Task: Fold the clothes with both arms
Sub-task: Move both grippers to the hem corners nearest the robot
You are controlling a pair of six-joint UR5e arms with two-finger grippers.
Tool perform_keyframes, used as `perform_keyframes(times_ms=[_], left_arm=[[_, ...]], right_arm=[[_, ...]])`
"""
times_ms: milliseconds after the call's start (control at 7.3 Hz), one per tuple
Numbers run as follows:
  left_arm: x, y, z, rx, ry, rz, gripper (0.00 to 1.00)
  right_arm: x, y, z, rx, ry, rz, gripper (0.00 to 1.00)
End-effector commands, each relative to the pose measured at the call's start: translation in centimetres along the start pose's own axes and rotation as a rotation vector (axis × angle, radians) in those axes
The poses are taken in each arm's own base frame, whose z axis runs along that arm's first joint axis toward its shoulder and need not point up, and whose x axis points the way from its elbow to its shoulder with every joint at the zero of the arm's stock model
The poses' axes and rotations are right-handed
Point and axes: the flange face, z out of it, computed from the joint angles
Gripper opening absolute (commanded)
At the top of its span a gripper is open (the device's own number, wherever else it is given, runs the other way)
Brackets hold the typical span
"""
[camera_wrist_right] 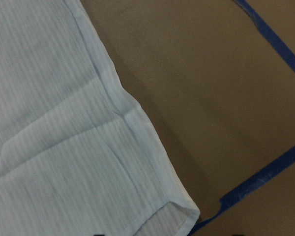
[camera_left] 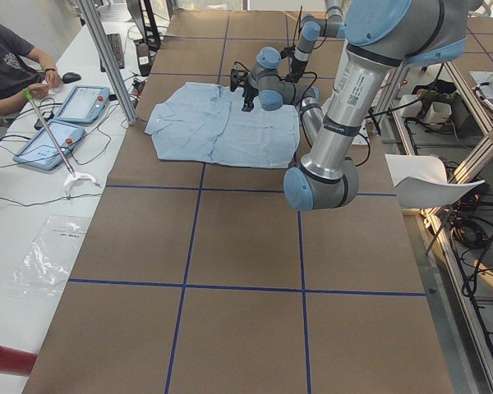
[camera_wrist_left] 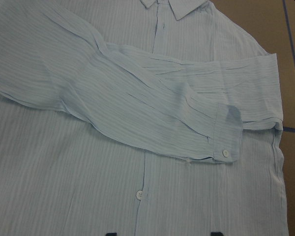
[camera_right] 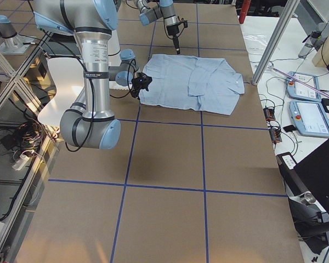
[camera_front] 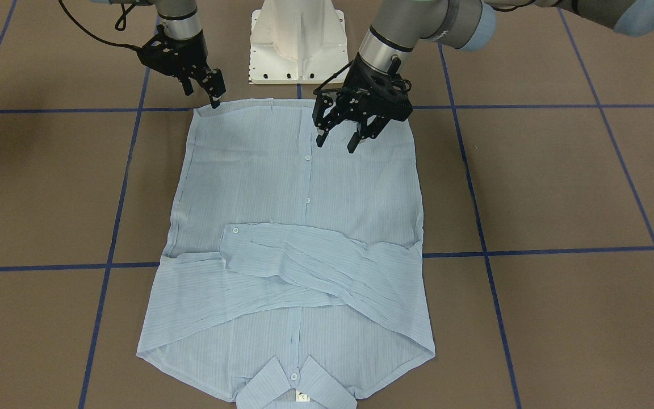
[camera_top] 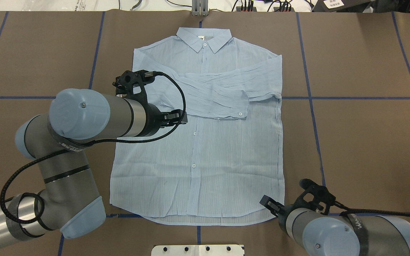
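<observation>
The light blue striped shirt lies flat and buttoned on the brown table, its collar at the far side from the robot. Both sleeves are folded across the chest, with one cuff and its button on top. My left gripper hangs open well above the shirt's lower front, near the button placket; in the overhead view the left gripper sits over the shirt's left half. My right gripper is open at the hem corner, holding nothing.
The white pedestal base stands just behind the hem. Blue tape lines grid the brown table. A person sits at a side bench with tablets beyond the collar end. Metal frame posts stand there too.
</observation>
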Motion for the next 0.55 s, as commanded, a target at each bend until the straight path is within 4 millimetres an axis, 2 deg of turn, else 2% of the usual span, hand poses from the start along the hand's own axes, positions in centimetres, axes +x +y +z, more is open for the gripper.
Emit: perform_keyframes(times_ms=[0, 274, 411], left_arm=[[-0.4, 0.1, 0.2, -0.002, -0.006, -0.003, 0.71], [-0.3, 0.2, 0.2, -0.004, -0.006, -0.003, 0.71], [-0.4, 0.2, 0.3, -0.004, -0.008, -0.003, 0.71]], right_arm=[[0.4, 0.0, 1.8, 0.036, 0.033, 0.000, 0.85], [0.0, -1.8, 2.1, 0.063, 0.032, 0.014, 0.80], [-0.1, -2.0, 2.2, 0.067, 0.032, 0.017, 0.75]])
